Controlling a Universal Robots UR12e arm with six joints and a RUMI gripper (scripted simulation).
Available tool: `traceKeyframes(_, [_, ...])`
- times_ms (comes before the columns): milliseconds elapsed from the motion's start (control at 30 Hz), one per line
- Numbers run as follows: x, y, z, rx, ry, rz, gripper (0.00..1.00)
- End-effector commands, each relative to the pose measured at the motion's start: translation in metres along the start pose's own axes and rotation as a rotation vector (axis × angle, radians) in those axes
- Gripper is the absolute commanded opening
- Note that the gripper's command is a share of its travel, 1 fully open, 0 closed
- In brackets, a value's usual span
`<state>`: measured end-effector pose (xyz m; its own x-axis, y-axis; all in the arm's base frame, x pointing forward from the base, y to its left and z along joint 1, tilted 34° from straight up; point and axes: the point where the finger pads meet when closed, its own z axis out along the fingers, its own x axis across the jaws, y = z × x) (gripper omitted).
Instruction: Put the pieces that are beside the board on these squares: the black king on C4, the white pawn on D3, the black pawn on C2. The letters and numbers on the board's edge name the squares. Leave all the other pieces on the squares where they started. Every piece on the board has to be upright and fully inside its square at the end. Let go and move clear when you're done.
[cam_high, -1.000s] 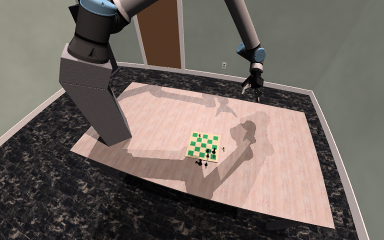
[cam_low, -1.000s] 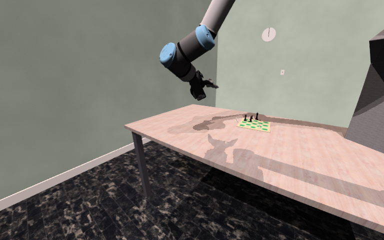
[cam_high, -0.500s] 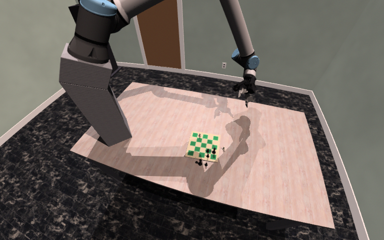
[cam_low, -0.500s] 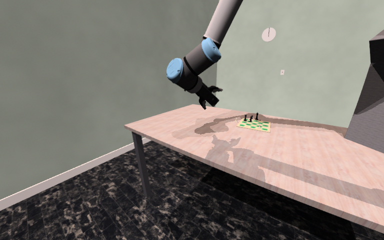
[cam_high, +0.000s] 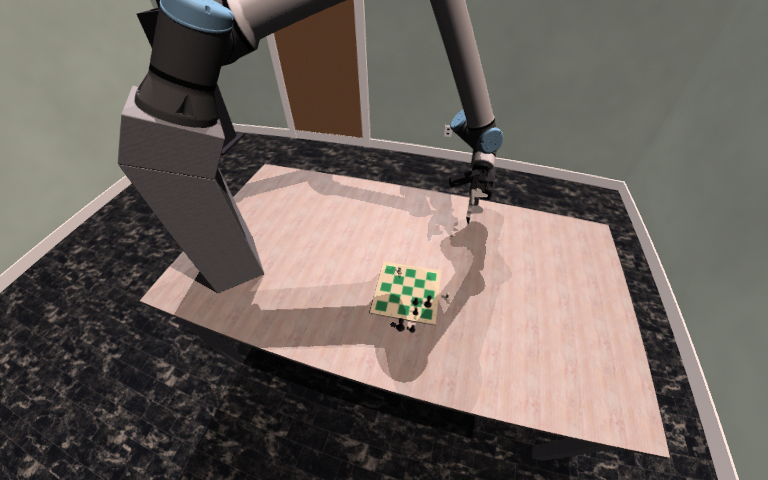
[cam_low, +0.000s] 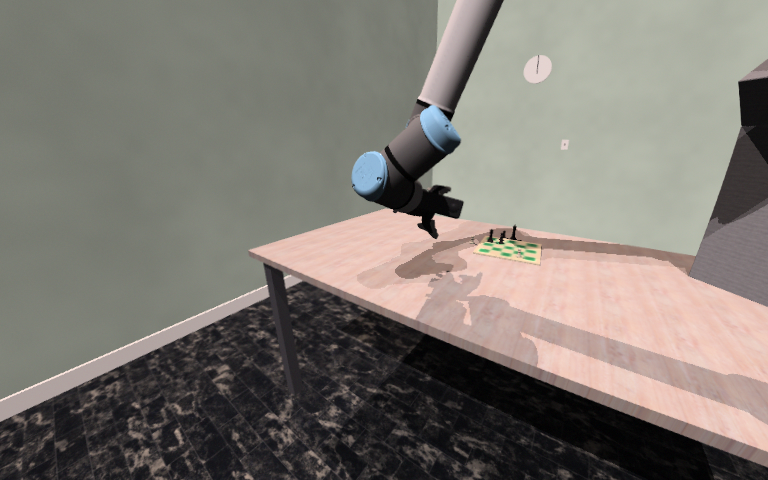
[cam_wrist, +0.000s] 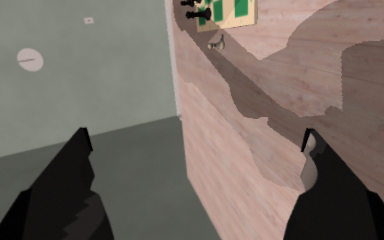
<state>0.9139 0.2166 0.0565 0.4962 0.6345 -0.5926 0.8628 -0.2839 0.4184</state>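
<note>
Pale pink wood covers the tabletop (cam_high: 566, 311) (cam_low: 339, 249) (cam_wrist: 210, 165), crossed by the arm's shadows, with dark mottled flooring (cam_high: 101, 384) (cam_low: 198, 367) below and grey-green walls (cam_high: 566, 84) (cam_low: 169, 141) (cam_wrist: 100, 100) around. Beside the board, near its lower edge in the top view, are what looks like the black king (cam_high: 400, 324) and a smaller dark piece, apparently the black pawn (cam_high: 411, 327). The white pawn (cam_high: 445, 296) (cam_low: 472, 241) (cam_wrist: 216, 45) is on the wood just beside the right edge in that same view. None of these three is on its target square.

The green-and-cream board (cam_high: 372, 311) (cam_low: 539, 261) (cam_wrist: 253, 22) carries a few black pieces clustered toward one corner and a small pale piece (cam_high: 399, 271) (cam_low: 519, 253) near the opposite edge; their exact kinds are too small to tell.

Well apart from the pieces, the gripper (cam_high: 470, 198) (cam_low: 441, 212) (cam_wrist: 196, 129) is tilted above the table, its two jaws spread fully wide and holding nothing. Farther out, a door (cam_high: 320, 73) and a round clock (cam_low: 537, 69) (cam_wrist: 30, 59) show on the walls
</note>
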Motion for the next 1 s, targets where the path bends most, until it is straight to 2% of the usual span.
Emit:
traceKeyframes(0, [0.008,-0.017,0.01,-0.01,-0.016,-0.195,1.0])
traceKeyframes(333, [0.024,-0.052,0.032,-0.006,-0.068,-0.572,1.0])
traceKeyframes(400, [0.024,-0.052,0.032,-0.006,-0.068,-0.572,1.0])
traceKeyframes(500, [0.03,-0.066,0.04,0.0,-0.09,-0.727,1.0])
traceKeyframes(733, [0.038,-0.083,0.05,0.01,-0.117,-0.923,1.0])
traceKeyframes(833, [0.043,-0.094,0.057,0.02,-0.136,-1.059,1.0])
traceKeyframes(967, [0.044,-0.098,0.06,0.023,-0.142,-1.102,1.0])
